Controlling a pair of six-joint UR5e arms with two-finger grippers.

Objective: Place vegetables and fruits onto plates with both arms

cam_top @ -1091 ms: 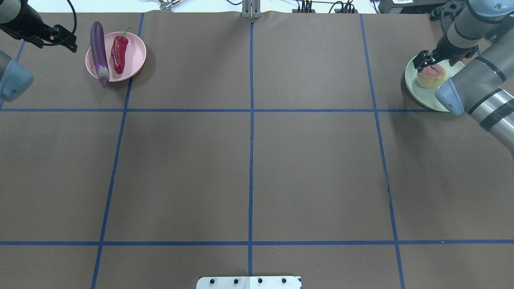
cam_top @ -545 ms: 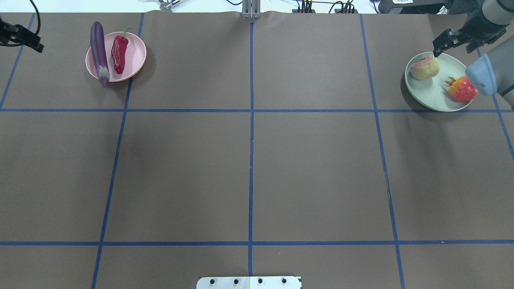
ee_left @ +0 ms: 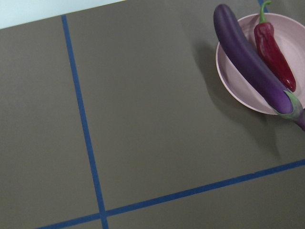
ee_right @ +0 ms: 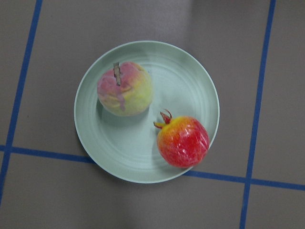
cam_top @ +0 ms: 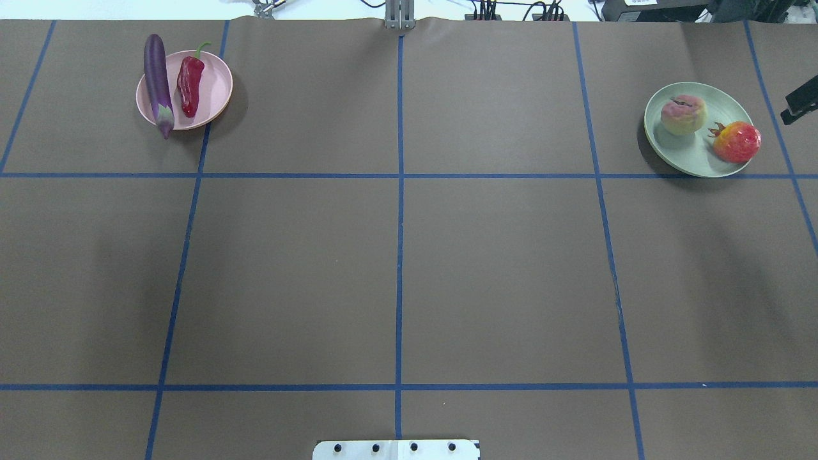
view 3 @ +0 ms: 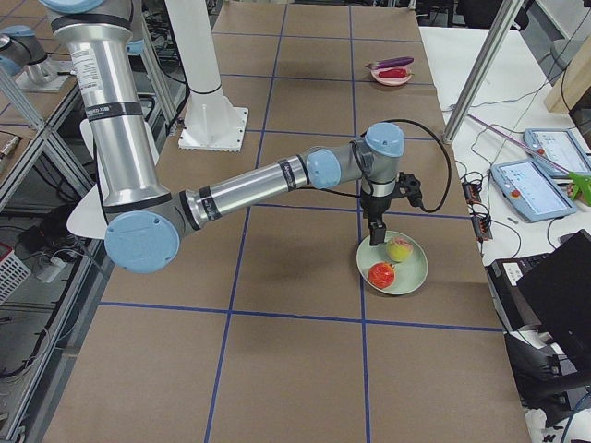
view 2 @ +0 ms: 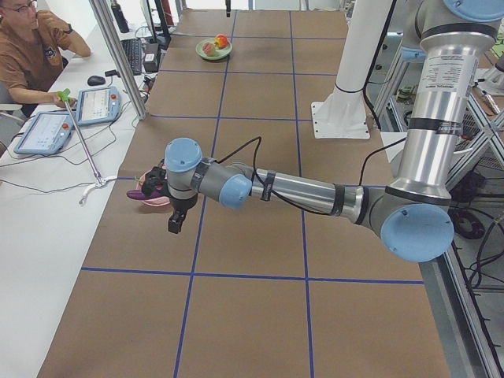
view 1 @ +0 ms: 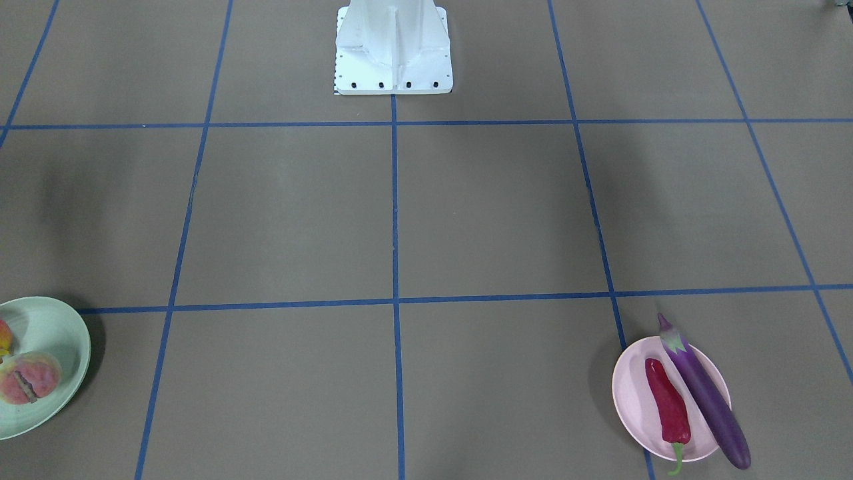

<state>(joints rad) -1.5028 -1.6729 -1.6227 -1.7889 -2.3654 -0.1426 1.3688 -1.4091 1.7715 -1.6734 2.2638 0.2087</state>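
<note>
The pale pink plate point(cam_top: 214, 89) holds the purple eggplant point(cam_top: 158, 80) along its left rim and the red chili pepper point(cam_top: 190, 85); they also show in the left wrist view, the eggplant point(ee_left: 250, 64) and the chili point(ee_left: 275, 57). The mint green plate point(cam_top: 693, 156) holds the peach point(cam_top: 682, 115) and the pomegranate point(cam_top: 737, 142); the right wrist view looks straight down on them. Only a black tip of my right gripper point(cam_top: 802, 105) shows, right of the green plate; it is open. My left gripper point(view 2: 175, 224) hangs beside the pink plate in the exterior left view only; it is open.
The white robot base point(view 1: 393, 50) stands at the table's near-middle edge. Blue tape lines grid the brown table point(cam_top: 396, 268). An operator point(view 2: 27, 47) sits with tablets at the far side. Cables and a metal post point(cam_top: 399, 16) line the far edge.
Both arms have drawn back outward. The right gripper let go of the peach and moved off the green plate to the right edge. The left gripper has left the overhead view.
</note>
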